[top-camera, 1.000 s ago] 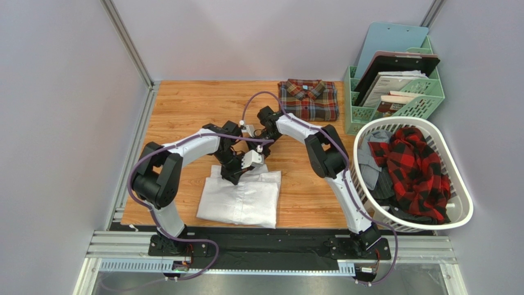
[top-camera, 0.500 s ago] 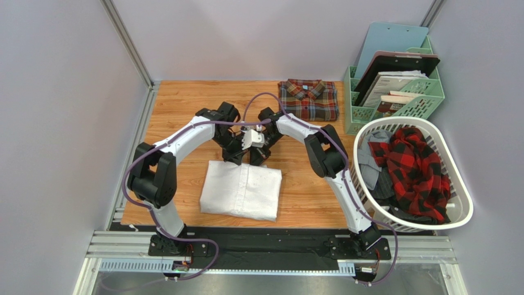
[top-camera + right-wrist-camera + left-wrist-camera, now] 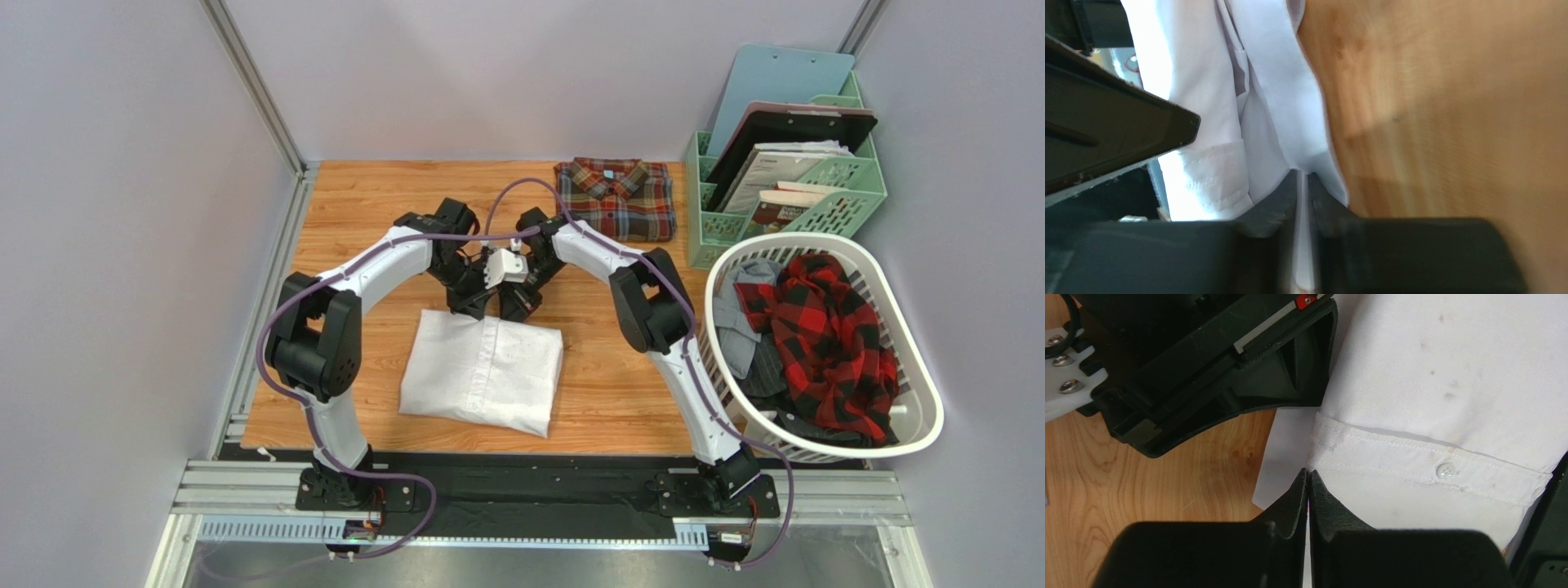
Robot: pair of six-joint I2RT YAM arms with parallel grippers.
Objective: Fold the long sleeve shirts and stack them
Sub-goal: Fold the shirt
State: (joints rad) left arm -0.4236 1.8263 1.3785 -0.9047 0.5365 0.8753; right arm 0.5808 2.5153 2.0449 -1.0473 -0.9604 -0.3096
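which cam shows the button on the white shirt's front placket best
Left wrist: the button sits sharp on the front placket of the white shirt. Top external shows the whole folded shirt, but no button is discernible. Right wrist shows only white folds.

2 shirts on 1 wood table point(image 3: 356, 208): white shirt point(image 3: 481, 374) at center, plaid shirt point(image 3: 616, 202) upper center. 1 laundry basket point(image 3: 930, 398) at right. 1 green file rack point(image 3: 859, 202) upper right. 2 robot arms: left arm point(image 3: 368, 270), right arm point(image 3: 591, 251).
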